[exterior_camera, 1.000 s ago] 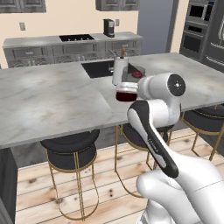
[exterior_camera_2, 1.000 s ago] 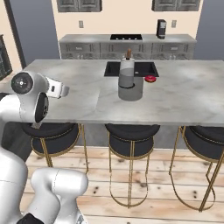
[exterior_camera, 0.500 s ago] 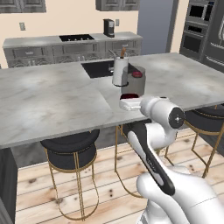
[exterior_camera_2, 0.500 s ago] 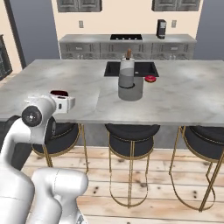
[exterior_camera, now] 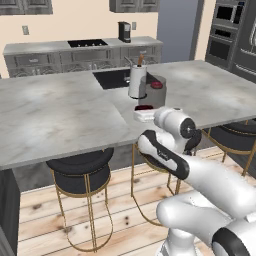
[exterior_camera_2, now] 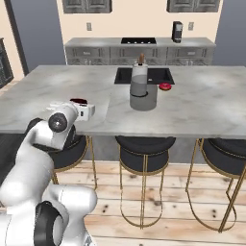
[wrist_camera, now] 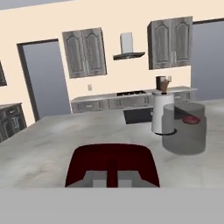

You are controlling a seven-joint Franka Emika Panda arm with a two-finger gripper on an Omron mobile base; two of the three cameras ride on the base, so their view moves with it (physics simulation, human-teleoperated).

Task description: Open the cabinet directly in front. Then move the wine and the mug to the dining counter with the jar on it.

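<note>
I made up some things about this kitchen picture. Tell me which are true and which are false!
1. The gripper holds the red mug. True.
2. The wine bottle lies flat on the dining counter. False: it stands upright.
3. The grey jar is on the counter next to the wine bottle. True.
4. The stools are up on the counter. False: they stand on the floor below its edge.
5. The mug is at the counter's near edge. True.

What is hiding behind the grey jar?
Behind the grey jar stands the wine bottle, its label and neck showing above. Its bottom part is covered by the jar. Further back lies the black sink.
</note>
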